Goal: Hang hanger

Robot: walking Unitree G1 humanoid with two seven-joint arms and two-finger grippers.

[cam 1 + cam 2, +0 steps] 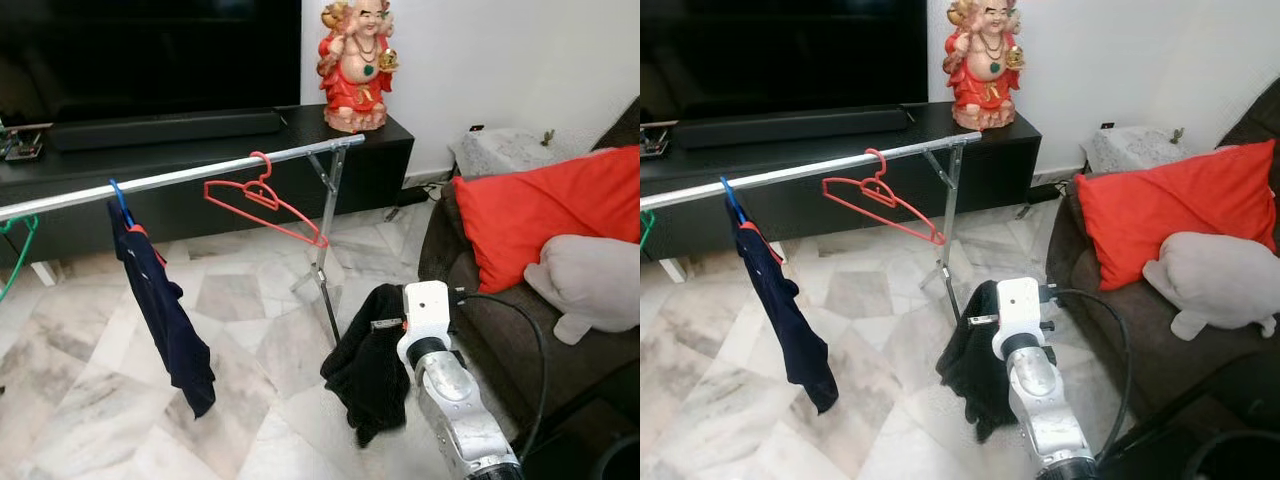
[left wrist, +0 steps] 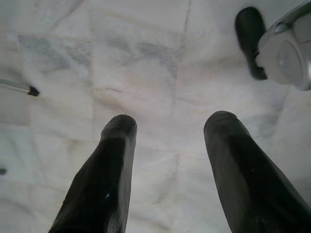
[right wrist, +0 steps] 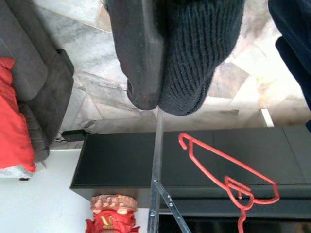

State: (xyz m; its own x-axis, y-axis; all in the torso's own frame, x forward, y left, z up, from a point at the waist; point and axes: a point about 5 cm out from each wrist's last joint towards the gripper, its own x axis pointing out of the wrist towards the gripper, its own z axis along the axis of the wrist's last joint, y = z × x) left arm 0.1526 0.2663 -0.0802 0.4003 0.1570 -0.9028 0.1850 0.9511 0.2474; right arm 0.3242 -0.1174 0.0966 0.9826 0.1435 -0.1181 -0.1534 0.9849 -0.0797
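Already hooked on the silver rail (image 1: 190, 174), red hanger (image 1: 266, 205), empty, tilted with its lower end dropping toward 4 o'clock, close to the rail's right end and its slanted support leg (image 1: 327, 255). Further along the rail toward 9 o'clock, a navy garment (image 1: 165, 315) on a blue hanger (image 1: 119, 199), drooping toward the marble floor (image 1: 90, 400). At the far left edge, part of a green hanger (image 1: 18, 255).

Raised at 5 o'clock of the red hanger, right gripper (image 3: 167, 94), clamped on a black knitted garment (image 1: 370, 370) that hangs in a bunch beside the white wrist housing (image 1: 425, 312); in the right wrist view, 1 black finger (image 3: 138, 53) pressed against the ribbed knit, with the red hanger and the support leg beyond. Low over bare marble, left gripper (image 2: 170, 145), its 2 fingers (image 2: 104, 179) parted wide with nothing between them; near it, a dark rounded foot and silver shell of the robot (image 2: 284, 53).

Behind the rail, at 12 o'clock, a long black TV cabinet (image 1: 370, 160) with a soundbar (image 1: 165, 128) and a red laughing-Buddha figure (image 1: 355, 65). At 3 o'clock, a dark sofa (image 1: 490, 330) carrying a red cushion (image 1: 555, 215) and a pale plush toy (image 1: 590, 285).
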